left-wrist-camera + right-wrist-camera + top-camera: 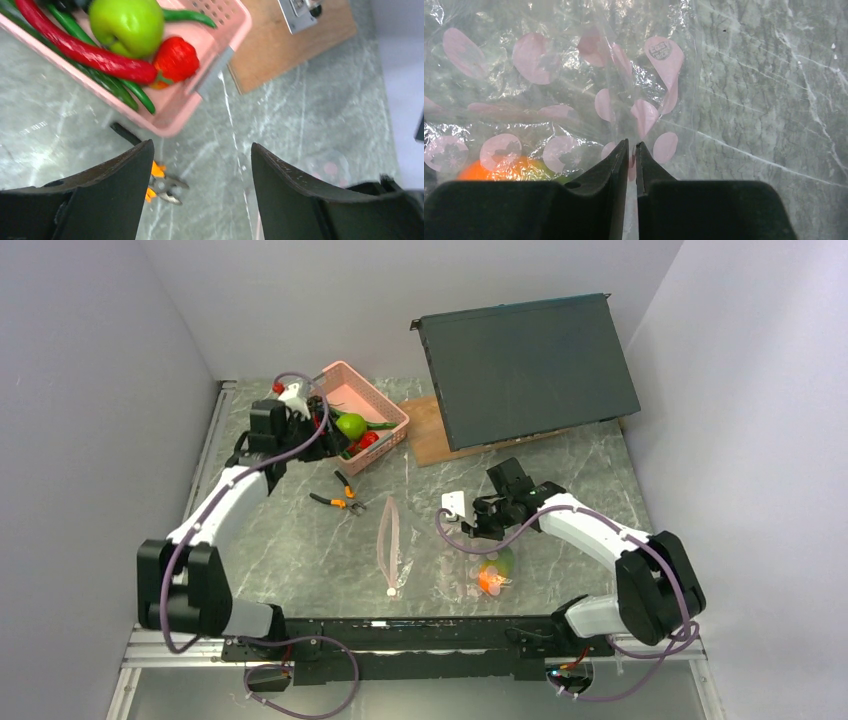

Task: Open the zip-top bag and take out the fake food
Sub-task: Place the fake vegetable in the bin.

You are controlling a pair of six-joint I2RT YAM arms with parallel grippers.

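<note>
My right gripper (631, 150) is pinched on the zip-top bag (549, 75), near right, with the mango (499, 170) inside. My left gripper (201, 145) hangs wide over the far-left basket (220, 35). Next, I judge, it must reach in for the mango.

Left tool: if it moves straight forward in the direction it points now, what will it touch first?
Probably the bare marble table, between the pink basket's near wall and the orange-handled pliers. The left tool is open and empty, though depth is unclear.
</note>
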